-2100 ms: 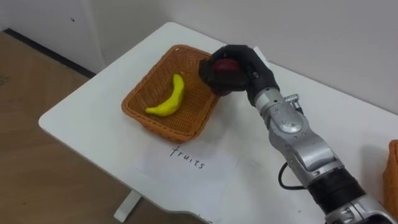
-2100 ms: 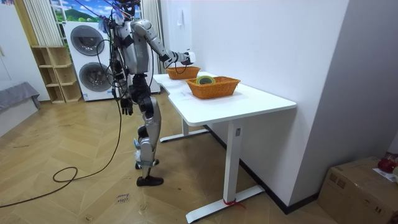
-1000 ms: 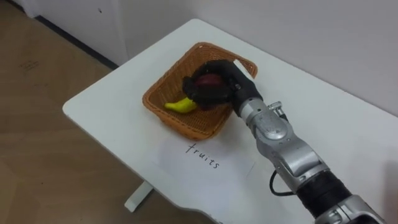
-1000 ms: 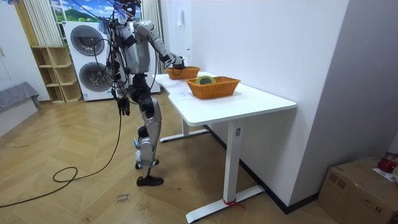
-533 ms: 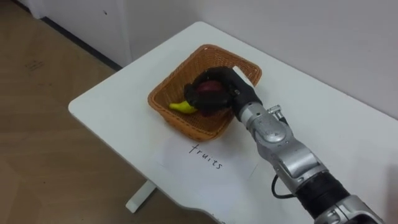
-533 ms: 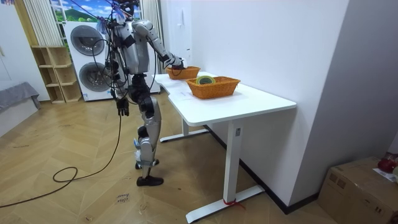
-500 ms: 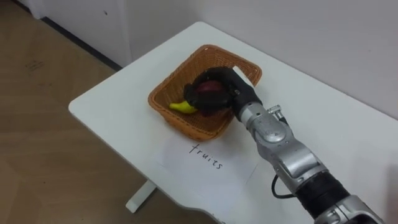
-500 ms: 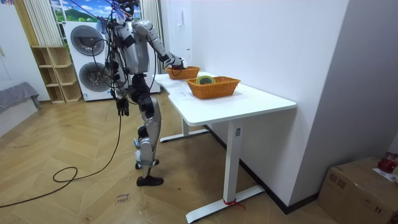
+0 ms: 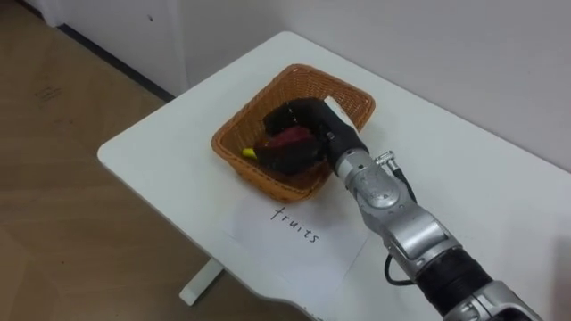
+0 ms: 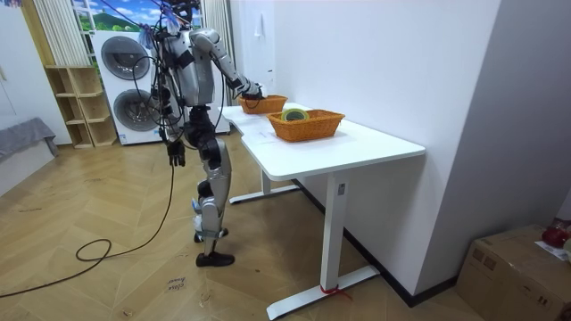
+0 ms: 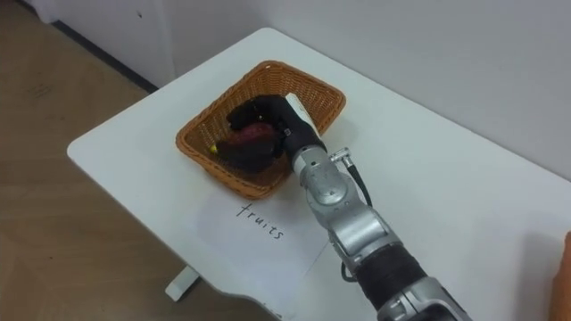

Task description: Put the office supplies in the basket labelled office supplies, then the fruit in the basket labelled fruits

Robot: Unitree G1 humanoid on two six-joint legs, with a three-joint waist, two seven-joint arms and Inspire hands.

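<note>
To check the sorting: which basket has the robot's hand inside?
The basket by the paper sheet: the right hand, holding a red fruit, is in it; the other basket is untouched.

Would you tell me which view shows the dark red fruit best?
Left eye view: the dark red fruit shows within the curled right hand in the wicker basket. The right eye view matches; the room view is too distant.

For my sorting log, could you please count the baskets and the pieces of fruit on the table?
Baskets: 2, the fruit basket and the second basket.
Fruit: 2, the banana and the dark red fruit in the right hand.
Total: 4.
</note>
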